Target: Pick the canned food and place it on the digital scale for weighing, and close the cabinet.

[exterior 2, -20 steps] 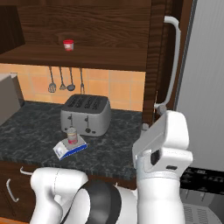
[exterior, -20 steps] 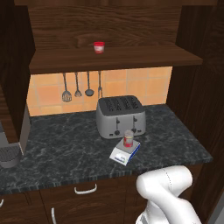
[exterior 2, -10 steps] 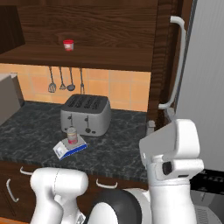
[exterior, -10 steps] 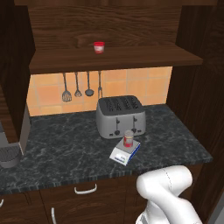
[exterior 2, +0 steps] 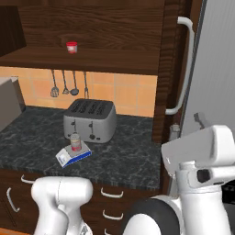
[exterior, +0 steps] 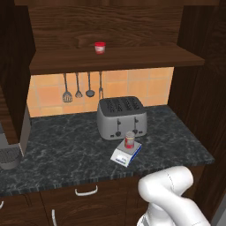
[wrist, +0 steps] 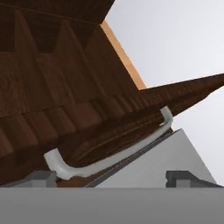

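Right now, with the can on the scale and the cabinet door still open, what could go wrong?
1. The gripper is open and faces the cabinet door's handle at an angle; it may slip off the curved bar instead of pushing the door cleanly.
2. The canned food stands upright on the small digital scale, which sits near the counter's front edge; a wide arm swing could knock it over.
3. The red-and-white cup on the shelf could be struck if the arm reaches inside.

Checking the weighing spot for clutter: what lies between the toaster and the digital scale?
Nothing: in the left base view only a short strip of bare dark countertop separates the toaster from the digital scale, which carries the canned food.
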